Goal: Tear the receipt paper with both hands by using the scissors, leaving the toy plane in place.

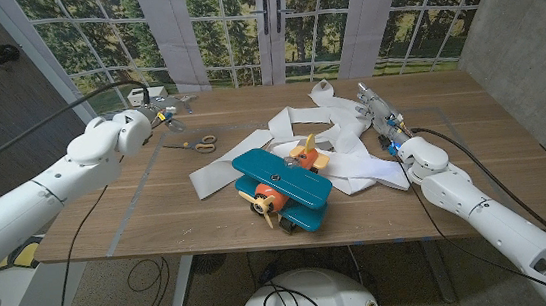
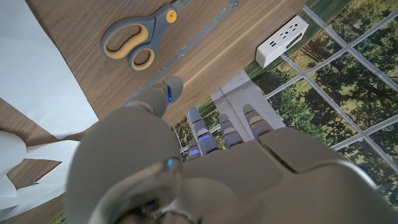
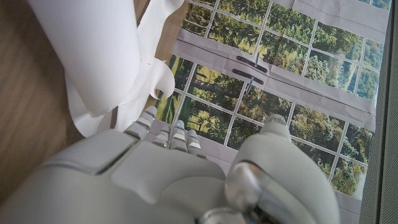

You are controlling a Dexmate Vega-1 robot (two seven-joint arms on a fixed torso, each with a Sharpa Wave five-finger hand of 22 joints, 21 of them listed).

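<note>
Toy plane, teal with orange nose, nearest on the table, lying partly on the receipt paper heaped behind it. Scissors left of the paper, untouched. Left hand raised beyond them, fingers apart, empty. Right hand at the paper's right edge; open, empty. The left wrist view adds a white power strip past the table's edge.
</note>
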